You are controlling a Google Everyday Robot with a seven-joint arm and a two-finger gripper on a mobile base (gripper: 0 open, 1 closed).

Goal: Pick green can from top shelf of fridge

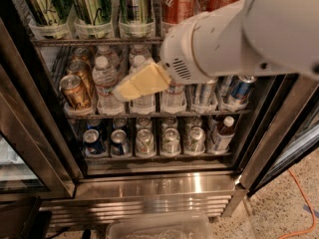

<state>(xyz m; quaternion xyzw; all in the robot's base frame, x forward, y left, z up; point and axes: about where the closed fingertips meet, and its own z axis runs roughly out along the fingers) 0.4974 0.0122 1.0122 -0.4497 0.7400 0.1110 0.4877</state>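
The green can (134, 4), bright green with silver streaks and dark lettering, stands third from the left on the top shelf (94, 42) of the fridge (159, 185). Two yellower olive-green cans (92, 4) stand to its left. My gripper (119, 92), pale yellow, points left and down in front of the middle shelf's water bottles. It is below the green can and apart from it, and holds nothing that I can see. My white arm (239, 39) comes in from the upper right and hides part of the top and middle shelves.
Red cola cans (179, 1) stand right of the green can. Water bottles (105, 78) and gold cans (75, 91) fill the middle shelf, short cans (144, 142) the lower one. The open door's frame (279, 133) stands at right. A clear bin (159, 228) and an orange cable (299, 203) lie on the floor.
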